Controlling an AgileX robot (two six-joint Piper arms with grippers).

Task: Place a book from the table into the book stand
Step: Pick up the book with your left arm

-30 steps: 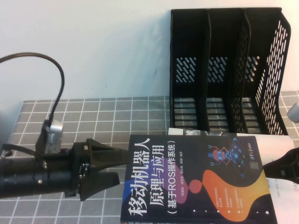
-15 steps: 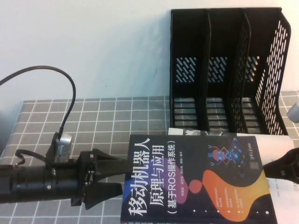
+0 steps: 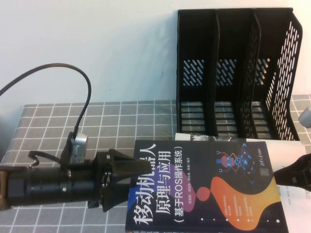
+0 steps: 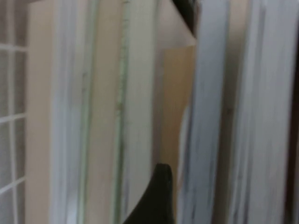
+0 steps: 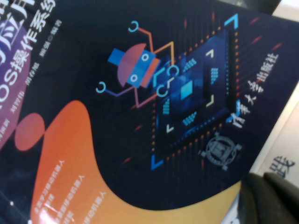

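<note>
Two pincers flanking book (image 3: 204,189): left pincer (image 3: 138,175) spread at its edge, right pincer (image 3: 291,177) unclear.

- Plain white wall (image 3: 97,43) stands well beyond the left gripper (image 3: 132,183), bare.
- Table (image 3: 112,121) with grey white-grid cloth runs from under the left gripper back to the wall.
- Even soft light.
- Grey object (image 3: 306,116), cut off, lies beyond the right gripper (image 3: 294,175).

glossy paper book (image 3: 204,189); matt plastic book stand (image 3: 233,73)
</note>
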